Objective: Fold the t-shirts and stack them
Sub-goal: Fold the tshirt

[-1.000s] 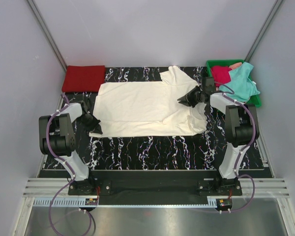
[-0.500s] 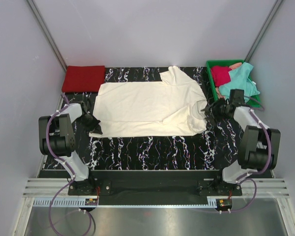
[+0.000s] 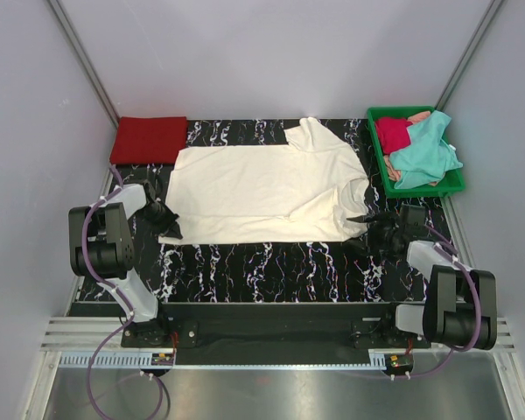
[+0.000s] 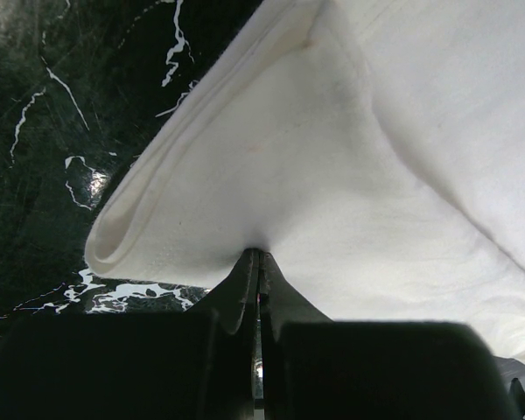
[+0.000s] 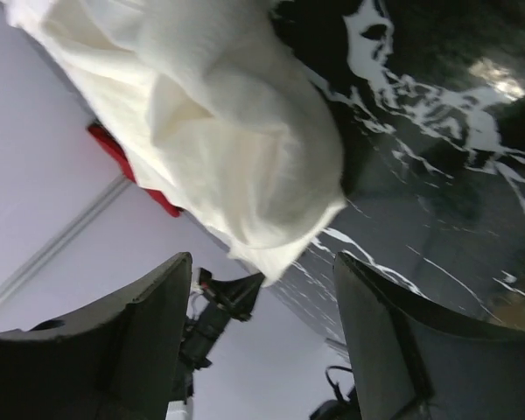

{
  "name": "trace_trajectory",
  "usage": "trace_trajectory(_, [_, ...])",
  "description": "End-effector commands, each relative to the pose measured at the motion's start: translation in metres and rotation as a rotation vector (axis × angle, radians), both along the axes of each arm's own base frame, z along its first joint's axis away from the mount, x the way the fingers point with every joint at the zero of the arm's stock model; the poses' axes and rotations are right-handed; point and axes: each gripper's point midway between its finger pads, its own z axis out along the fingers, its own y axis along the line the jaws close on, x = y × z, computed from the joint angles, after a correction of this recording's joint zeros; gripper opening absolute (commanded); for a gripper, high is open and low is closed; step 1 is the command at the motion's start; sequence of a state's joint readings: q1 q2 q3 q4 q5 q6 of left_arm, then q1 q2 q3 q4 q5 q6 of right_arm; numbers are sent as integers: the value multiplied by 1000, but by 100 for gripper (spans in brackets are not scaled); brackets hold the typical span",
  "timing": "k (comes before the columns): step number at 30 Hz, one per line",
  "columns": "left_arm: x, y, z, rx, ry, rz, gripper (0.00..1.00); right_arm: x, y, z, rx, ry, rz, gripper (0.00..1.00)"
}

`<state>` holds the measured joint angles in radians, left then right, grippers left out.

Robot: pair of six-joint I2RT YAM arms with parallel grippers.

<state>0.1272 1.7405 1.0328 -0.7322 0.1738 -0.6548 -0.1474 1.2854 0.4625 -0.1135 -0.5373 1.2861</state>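
Near edge: both arm bases are bolted at the front of the black, white-veined tabletop (image 3: 271, 262).

Left hand (image 3: 169, 229) – jaws pressed tight together, pinching the hem edge of the cream-white t-shirt (image 3: 262, 188) at its near-left corner. In the left wrist view the fingertips (image 4: 245, 273) meet with the cloth puckered between them, and a folded lip of fabric lifts off the tabletop just to the left.

Right hand (image 3: 366, 227) – jaws spread wide, holding nothing. It sits low at the shirt's near-right corner. In the right wrist view that corner is a rounded, bunched lobe just ahead of the two fingers, not gripped by either.

Mid table: the cream-white t-shirt lies spread flat across the centre, long side running left to right, with one sleeve pointing toward the far edge.

Far left corner: red t-shirt (image 3: 149, 138), folded into a neat rectangle, near the cream one's far-left corner.

Far right corner: green tray (image 3: 424, 189) – holds the crimson t-shirt (image 3: 392, 133) and the teal t-shirt (image 3: 429, 149), both crumpled, the teal draped over the tray's right rim.
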Motion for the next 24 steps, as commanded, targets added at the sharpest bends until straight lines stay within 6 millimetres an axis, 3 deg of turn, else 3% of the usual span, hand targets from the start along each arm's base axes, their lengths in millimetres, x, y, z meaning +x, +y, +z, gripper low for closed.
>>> trace_trajectory(1, [9,12,-2,50,-52,-13,0,24,-5,14,58,-98,-129,73])
trace_trajectory(2, [10,12,-2,49,-52,-13,0,34,-9,18,58,-152,-167,73])
trace_trajectory(7, [13,10,0,39,-61,-13,0,42,-12,0,56,-91,-198,70])
trace_trajectory(12, [13,11,-1,41,-56,-11,0,49,-24,2,15,-107,-265,64])
trace_trajectory(18, [13,11,-1,41,-52,-8,0,39,-40,0,-81,-64,-325,50])
trace_trajectory(22, [13,13,-1,45,-52,-7,0,36,-50,0,-151,-51,-328,48])
trace_trajectory(24, [13,12,-2,45,-50,-9,0,40,-58,0,-182,-58,-328,52])
